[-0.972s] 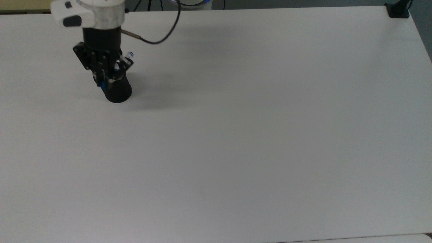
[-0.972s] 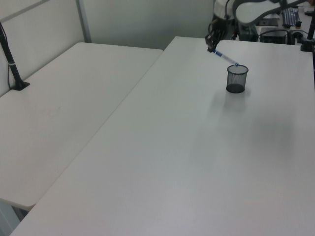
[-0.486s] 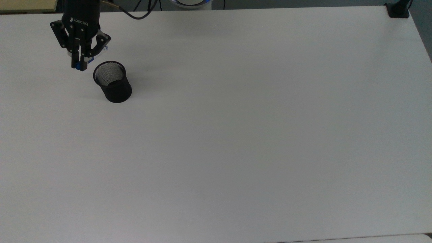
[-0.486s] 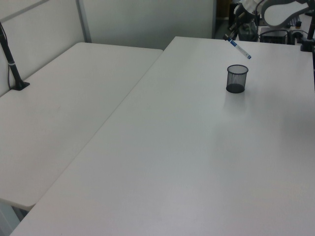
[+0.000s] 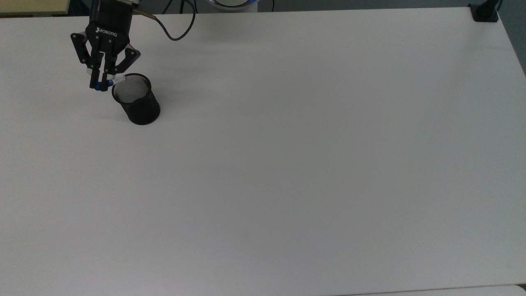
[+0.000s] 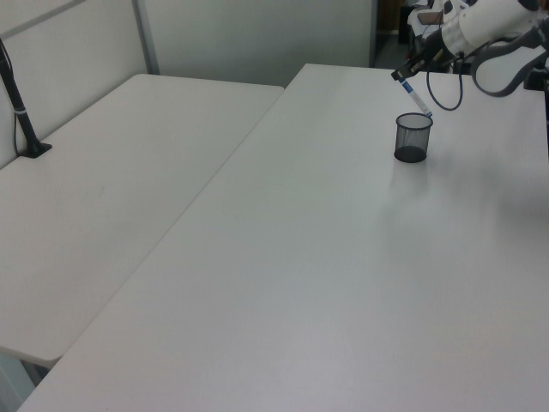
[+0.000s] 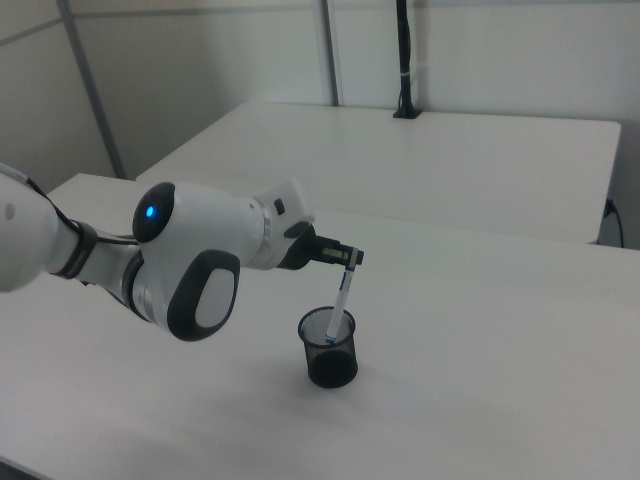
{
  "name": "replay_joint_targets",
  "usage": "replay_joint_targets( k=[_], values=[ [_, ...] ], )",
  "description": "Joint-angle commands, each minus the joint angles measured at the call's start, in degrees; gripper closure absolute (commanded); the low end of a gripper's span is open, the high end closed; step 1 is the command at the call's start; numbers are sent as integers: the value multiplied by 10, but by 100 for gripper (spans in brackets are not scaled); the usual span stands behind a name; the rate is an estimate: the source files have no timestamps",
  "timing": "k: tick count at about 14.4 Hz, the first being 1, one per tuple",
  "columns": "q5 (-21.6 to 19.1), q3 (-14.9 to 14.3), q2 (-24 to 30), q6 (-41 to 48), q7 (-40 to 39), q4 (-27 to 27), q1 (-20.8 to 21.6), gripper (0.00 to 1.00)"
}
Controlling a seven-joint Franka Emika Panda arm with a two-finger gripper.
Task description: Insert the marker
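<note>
Gripping one end of the slim white-barrelled marker point(image 5: 116, 81) with blue ends, the black two-finger tool point(image 5: 100, 85) has its fingers closed on the pen's upper blue end. Half a second ago, in the top view, the tool stood a little farther from the black wire-mesh cup point(image 5: 136, 103) and the pen was mostly hidden behind the fingers; now the tool has shifted towards the cup, and the white barrel reaches from the fingertips over the cup's rim. In the left view the earlier frame showed the pen's lower tip hanging in the air above the cup, whereas now that tip sits at the cup's mouth.

From the tool point(image 7: 351, 259), the marker point(image 7: 342, 293) slants downwards in the right view, its lower end just inside the rim of the cup point(image 7: 329, 348), which stands directly below and slightly to the right view's left of the fingertips. In the left view the marker point(image 6: 418, 97) tilts from the tool point(image 6: 400, 75) down to the cup point(image 6: 413, 137). Its barrel is white, with blue at the gripped end and a bluish mark near the lower end.

One marker, one cup and one tool are on or above the white table point(image 5: 312, 164). A second white table point(image 6: 111, 189) lies well apart from the tool in the left view.
</note>
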State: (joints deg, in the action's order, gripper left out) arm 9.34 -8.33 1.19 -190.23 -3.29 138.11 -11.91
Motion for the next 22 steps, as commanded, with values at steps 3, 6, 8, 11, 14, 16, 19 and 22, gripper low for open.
replay_joint_targets(
  k=[3,6,8,11,14,16,19,22],
  values=[
    [-6,-4,-23,-50,-13,8,14,100],
    [-6,-3,-23,-44,16,6,15,0],
    [-6,-3,-22,-44,51,1,20,0],
    [-6,-2,-15,-38,64,-5,22,0],
    [-6,2,2,79,71,-59,22,0],
    [-6,3,6,224,74,-131,23,0],
    [-9,8,-1,513,97,-285,47,0],
    [-40,7,2,726,99,-371,73,0]
  ],
)
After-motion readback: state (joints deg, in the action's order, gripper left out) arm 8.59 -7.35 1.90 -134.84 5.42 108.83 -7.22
